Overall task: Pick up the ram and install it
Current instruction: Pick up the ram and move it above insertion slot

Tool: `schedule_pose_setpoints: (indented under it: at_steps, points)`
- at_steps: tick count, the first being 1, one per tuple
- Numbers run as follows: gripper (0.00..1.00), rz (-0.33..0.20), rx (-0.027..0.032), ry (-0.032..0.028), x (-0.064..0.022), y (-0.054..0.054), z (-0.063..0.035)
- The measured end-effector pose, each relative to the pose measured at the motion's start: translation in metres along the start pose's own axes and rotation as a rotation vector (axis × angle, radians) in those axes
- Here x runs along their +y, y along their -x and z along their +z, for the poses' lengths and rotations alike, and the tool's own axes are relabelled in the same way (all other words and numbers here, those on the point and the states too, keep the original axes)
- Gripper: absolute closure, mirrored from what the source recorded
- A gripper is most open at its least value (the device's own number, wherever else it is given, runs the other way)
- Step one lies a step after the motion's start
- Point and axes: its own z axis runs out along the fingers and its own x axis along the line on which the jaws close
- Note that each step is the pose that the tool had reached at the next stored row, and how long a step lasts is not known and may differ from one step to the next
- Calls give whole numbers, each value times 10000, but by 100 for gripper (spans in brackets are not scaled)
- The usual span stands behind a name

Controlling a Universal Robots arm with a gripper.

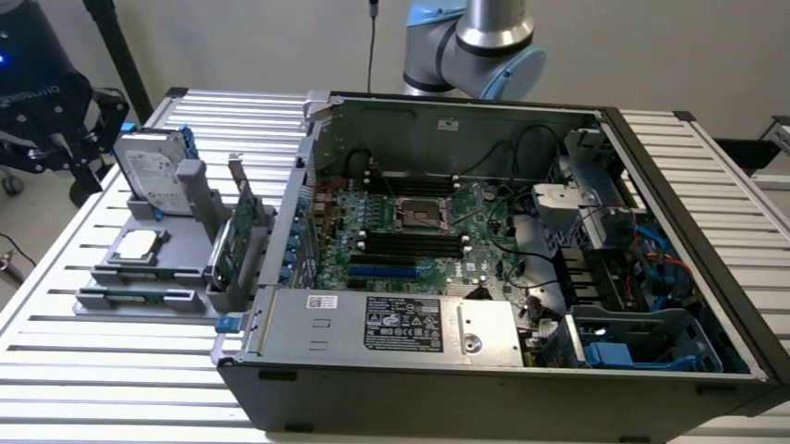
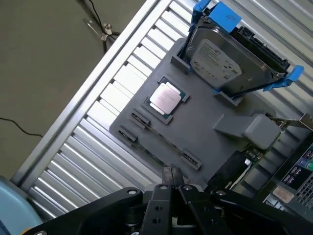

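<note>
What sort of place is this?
Probably a robotics lab bench for computer assembly: an open computer case on a slatted metal table, a robot arm behind it, and a grey holder with a hard drive and processor.

You have one bench (image 1: 99,370) carrying one open computer case (image 1: 494,393) and one grey holder tray (image 2: 205,129). On the tray you can count one hard drive (image 2: 220,58) with two blue rails (image 2: 222,14), one processor chip (image 2: 166,98), two ram (image 2: 161,142) sticks and one upright expansion card (image 1: 240,231). Inside the case, count one motherboard (image 1: 475,208), one processor socket (image 1: 420,213), one blue slot (image 1: 385,271) and one power supply (image 1: 383,324); the black slots (image 1: 413,242) sit too close together for you to count. You also have one robot arm (image 1: 482,37) and one gripper (image 2: 172,172) with two fingers (image 2: 167,180).
</note>
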Motion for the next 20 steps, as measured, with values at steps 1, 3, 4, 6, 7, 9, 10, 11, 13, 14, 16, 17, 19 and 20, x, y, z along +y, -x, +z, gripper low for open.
schedule_pose_setpoints:
  at_steps: [1, 3, 4, 6, 7, 9, 10, 11, 13, 14, 16, 17, 19, 20]
  points:
    - [89, -174, 9, -2, 0, 0, 3]
    - [89, -548, 29, -4, 1, 0, 8]
    - [89, -721, 38, -6, 0, 0, 11]
    - [89, -1087, 56, -9, 0, 0, 16]
    - [89, -1267, 66, -10, -1, 0, 19]
    - [89, -1631, 84, -13, -1, 0, 25]
    - [89, -1811, 94, -14, -1, 0, 28]
    - [89, -1990, 104, -15, -1, 0, 30]
    - [89, -2366, 123, -18, -1, 0, 36]
    - [89, -2545, 133, -20, -1, 0, 39]
    - [89, -2899, 152, -22, -2, 0, 44]
    - [89, -3085, 161, -24, -2, 0, 47]
    - [89, -3454, 180, -27, -2, 0, 53]
    - [89, -3634, 190, -28, -2, 0, 55]
